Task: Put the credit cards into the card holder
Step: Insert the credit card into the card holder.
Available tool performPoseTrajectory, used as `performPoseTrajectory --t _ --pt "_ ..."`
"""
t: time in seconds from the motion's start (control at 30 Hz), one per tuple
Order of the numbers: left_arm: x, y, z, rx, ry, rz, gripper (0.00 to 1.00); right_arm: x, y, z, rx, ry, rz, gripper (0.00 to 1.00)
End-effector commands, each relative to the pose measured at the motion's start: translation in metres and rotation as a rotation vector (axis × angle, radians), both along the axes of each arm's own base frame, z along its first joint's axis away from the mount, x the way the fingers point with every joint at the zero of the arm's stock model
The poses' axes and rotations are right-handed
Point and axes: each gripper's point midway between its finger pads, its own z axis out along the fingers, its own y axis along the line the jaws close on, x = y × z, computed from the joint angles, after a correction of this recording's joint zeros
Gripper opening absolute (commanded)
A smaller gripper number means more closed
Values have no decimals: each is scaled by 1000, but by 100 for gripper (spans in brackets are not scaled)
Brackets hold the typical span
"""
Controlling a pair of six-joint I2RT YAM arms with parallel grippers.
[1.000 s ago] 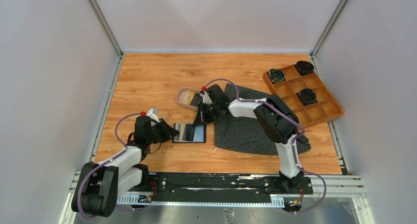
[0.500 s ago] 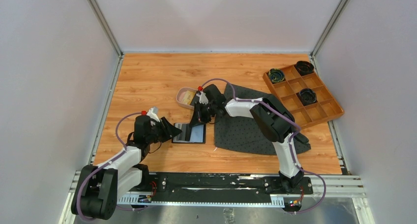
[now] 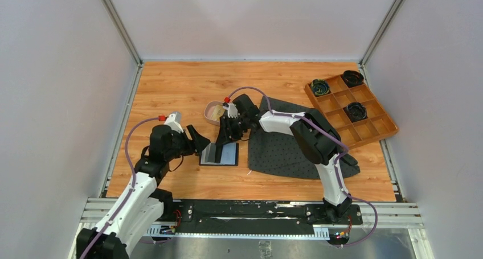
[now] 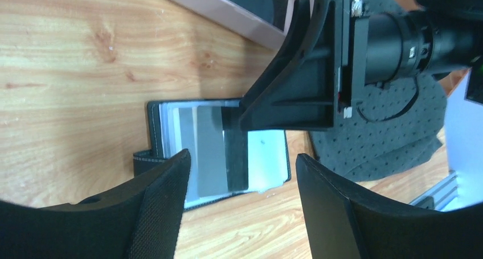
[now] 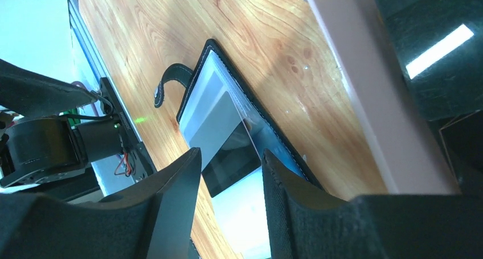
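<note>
Jaws apart, the empty left gripper [image 4: 242, 173] hovers by the open card holder [image 4: 171, 134]; the right gripper [image 5: 230, 156], narrowly parted, grips nothing above a black credit card [image 4: 236, 162] inside.

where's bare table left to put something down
Free: the wide far strip of table between the back wall and the pink tray, plus the near strip by the rail. Crowded: the centre, where left hand and right hand hover at the card holder, grey cloth alongside.
</note>
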Motion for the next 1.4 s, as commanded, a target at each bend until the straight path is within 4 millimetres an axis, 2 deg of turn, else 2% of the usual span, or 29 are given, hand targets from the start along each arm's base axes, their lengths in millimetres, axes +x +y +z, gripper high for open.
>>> performPoseTrajectory --t 0.0,0.13,0.17,0.2,0.47,0.63,0.9,1.2,1.37 --pt "-18 13 -22 203 89 23 73 -14 -2 0 -31 -35 88 50" --pt "-22 16 -31 349 122 31 86 -18 -3 -1 -30 -34 117 52" --pt "-23 15 -31 377 123 29 98 -18 -3 -1 -27 -30 121 52" --pt "-24 13 -32 399 120 23 100 -18 -2 -2 -25 -27 124 52" --pt "-23 -6 -48 504 106 -52 100 -19 1 -1 -13 -12 135 53" --pt "-21 -26 -56 544 73 -139 100 -19 0 -1 -10 -5 133 53" --pt "-14 -38 -66 548 61 -180 100 -20 1 -2 -8 5 135 53" --pt "-8 -32 -84 604 108 -145 100 -20 0 -2 -7 15 135 53" --pt "-11 -25 -90 619 134 -114 93 -20 0 -1 -6 14 135 53"
